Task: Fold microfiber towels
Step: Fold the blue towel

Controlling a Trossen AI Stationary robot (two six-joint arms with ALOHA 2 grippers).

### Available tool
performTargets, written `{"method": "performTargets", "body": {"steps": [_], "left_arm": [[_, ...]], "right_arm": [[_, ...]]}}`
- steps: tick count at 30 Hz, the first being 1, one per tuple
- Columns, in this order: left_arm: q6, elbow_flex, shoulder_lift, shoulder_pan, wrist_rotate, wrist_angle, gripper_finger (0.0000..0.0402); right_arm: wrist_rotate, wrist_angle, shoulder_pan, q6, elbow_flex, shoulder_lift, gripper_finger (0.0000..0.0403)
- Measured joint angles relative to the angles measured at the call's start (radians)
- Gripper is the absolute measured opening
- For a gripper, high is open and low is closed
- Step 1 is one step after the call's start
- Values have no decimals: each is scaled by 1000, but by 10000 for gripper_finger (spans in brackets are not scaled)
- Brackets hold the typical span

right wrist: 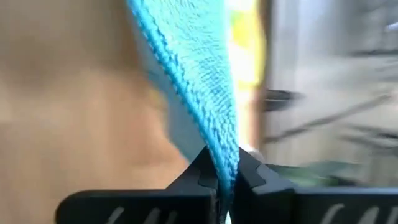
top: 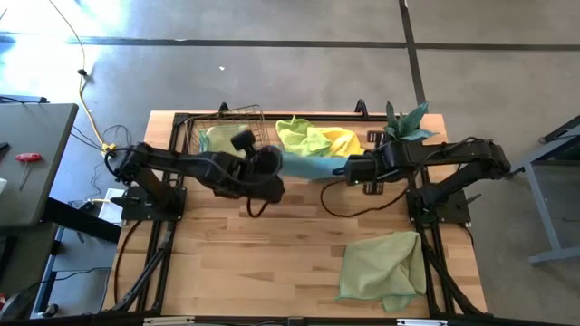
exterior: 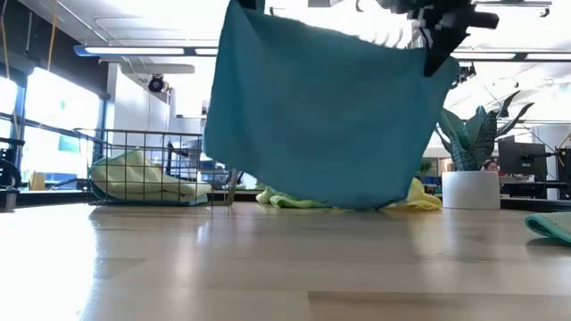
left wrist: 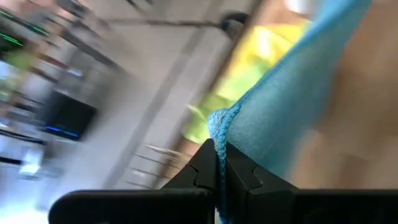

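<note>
A teal towel (exterior: 321, 116) hangs spread between my two grippers above the middle of the table, and shows in the high view (top: 313, 168) as a narrow strip. My left gripper (top: 277, 168) and right gripper (top: 348, 169) are each shut on an upper corner. Lime and yellow towels (top: 317, 139) lie heaped behind it. A pale green towel (top: 216, 138) lies in the wire basket (top: 237, 116). A sage green towel (top: 384, 266) lies crumpled at the near right. My left gripper pinches the towel's upper corner (left wrist: 219, 127) between its two fingers, the hemmed edge running out from between the tips. The towel hangs below it, its top edge drawn fairly straight. My right gripper pinches the other upper corner (right wrist: 225, 152) between its two fingers (exterior: 439, 40), at the edge. The towel hangs down from the hold as a flat sheet. I cannot tell whether its lower edge (exterior: 357, 205) touches the table.
The wire basket stands at the far left. A potted plant (top: 406, 122) stands at the far right, white pot in the low view (exterior: 470, 189). Bare wood (top: 263, 254) lies in the table's near middle and near left.
</note>
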Motion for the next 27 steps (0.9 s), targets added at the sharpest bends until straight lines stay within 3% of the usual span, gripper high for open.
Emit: {"method": "performTargets", "body": {"steps": [4, 7, 11, 19, 27], "left_arm": [[-146, -119, 11, -52, 157, 51, 0], [-191, -258, 12, -112, 226, 171, 0], [-248, -436, 14, -199, 312, 389, 0], [-299, -676, 13, -322, 316, 925, 0], [-487, -746, 86, -372, 355, 1005, 0]], "right_arm": [[-316, 82, 23, 211, -20, -1, 0], [-447, 169, 79, 246, -94, -1, 0], [-546, 330, 155, 267, -230, 0, 0], [-639, 675, 271, 433, -455, 0, 0], [-707, 785, 350, 469, -547, 0, 0]]}}
